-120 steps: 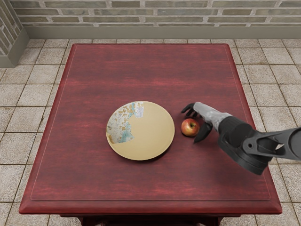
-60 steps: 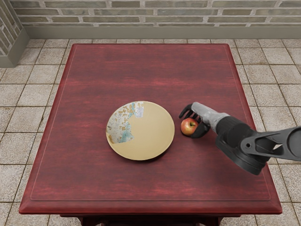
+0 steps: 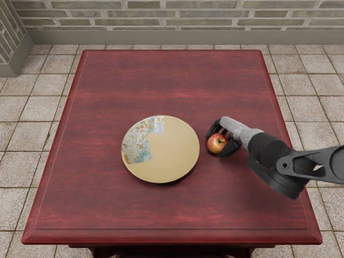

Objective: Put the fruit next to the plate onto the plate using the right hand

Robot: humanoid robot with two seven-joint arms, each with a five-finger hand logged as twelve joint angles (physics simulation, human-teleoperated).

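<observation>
A grey brick wall [image 3: 161, 12] and a beige tiled floor [image 3: 32, 107] frame a dark red wooden tabletop [image 3: 161, 80]. Near its middle lies a round, yellowish plate [image 3: 166, 153] with a mottled blue-and-white patch on its left part. The fruit, a red apple [image 3: 216, 143], is just off the plate's right rim, beside the plate and not on it. The right arm comes in from the right edge, and the right hand [image 3: 230, 141] is closed about the apple, with dark fingers [image 3: 213, 128] curling over its far side and the thumb under its near side. Whether the apple rests on the wood or is raised off it cannot be told.
</observation>
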